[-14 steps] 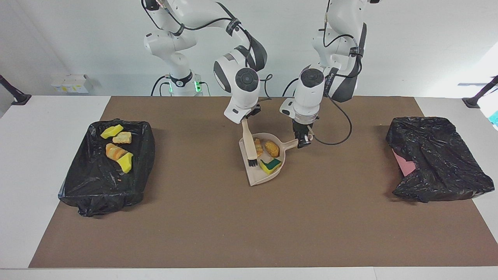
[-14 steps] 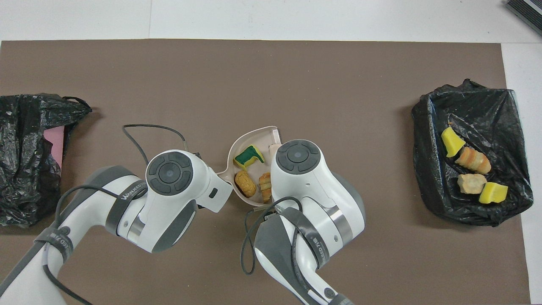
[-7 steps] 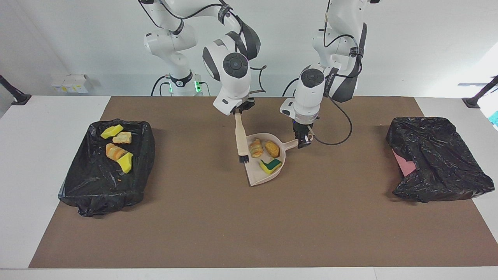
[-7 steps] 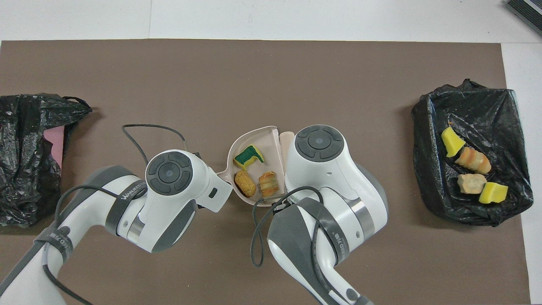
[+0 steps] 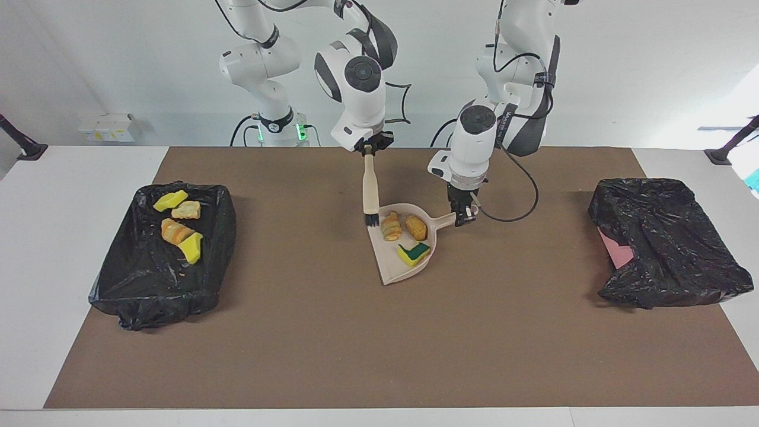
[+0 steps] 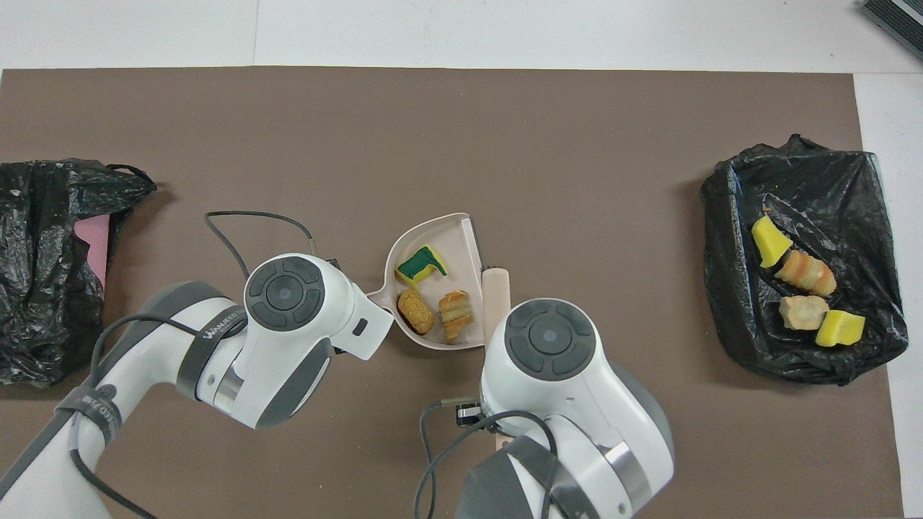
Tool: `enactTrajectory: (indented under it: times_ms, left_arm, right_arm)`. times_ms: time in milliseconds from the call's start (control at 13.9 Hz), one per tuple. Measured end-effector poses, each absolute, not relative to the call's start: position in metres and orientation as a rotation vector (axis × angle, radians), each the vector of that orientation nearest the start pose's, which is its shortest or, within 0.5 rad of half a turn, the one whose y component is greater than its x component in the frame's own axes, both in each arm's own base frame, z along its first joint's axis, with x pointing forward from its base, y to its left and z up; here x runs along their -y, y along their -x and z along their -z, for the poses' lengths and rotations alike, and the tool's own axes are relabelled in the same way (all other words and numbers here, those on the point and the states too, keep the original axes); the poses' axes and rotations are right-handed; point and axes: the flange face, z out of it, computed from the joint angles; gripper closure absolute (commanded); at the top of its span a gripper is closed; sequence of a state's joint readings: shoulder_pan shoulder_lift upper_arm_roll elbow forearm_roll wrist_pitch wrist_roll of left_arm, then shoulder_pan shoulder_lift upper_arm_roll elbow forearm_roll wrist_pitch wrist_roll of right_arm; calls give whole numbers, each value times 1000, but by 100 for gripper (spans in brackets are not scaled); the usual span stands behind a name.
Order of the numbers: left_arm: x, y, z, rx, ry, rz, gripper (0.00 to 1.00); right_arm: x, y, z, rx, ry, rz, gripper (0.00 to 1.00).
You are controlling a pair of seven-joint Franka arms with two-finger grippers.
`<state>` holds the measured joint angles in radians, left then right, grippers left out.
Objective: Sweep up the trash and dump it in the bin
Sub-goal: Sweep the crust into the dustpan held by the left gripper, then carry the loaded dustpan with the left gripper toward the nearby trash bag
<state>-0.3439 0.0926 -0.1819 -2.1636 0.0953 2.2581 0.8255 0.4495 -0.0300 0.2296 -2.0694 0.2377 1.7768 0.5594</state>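
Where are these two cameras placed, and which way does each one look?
Facing view: high across the table, looking at the robots; both arms show in large part, the right gripper holding the brush, the left gripper holding the dustpan.
Overhead view: above the robots' end, looking steeply down; only wrists show.
Both share the dustpan and the trash-holding bin.

The dustpan [image 5: 404, 255] lies mid-table with three scraps [image 5: 406, 234] in it. The brush [image 5: 370, 193] hangs just beside the dustpan, toward the right arm's end. The bin [image 5: 163, 255] holding four scraps [image 5: 178, 225] lies well apart from the dustpan at that end; a covered bin [image 5: 667, 243] at the left arm's end.
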Motion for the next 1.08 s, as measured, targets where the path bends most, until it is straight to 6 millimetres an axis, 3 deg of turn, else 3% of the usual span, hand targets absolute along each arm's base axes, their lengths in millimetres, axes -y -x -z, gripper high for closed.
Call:
enactTrajectory:
  times_ms: [648, 936, 1079]
  left_arm:
    - [221, -507, -348, -2130, 2309, 36, 100]
    - [208, -514, -346, -2144, 2341, 69, 100]
    - [178, -525, -346, -2179, 2377, 121, 100]
  right_arm:
    - [-377, -313, -399, 45, 3049, -683, 100]
    - [-416, -268, -356, 51, 3073, -664, 100]
    - [-424, -255, -336, 65, 3072, -667, 100]
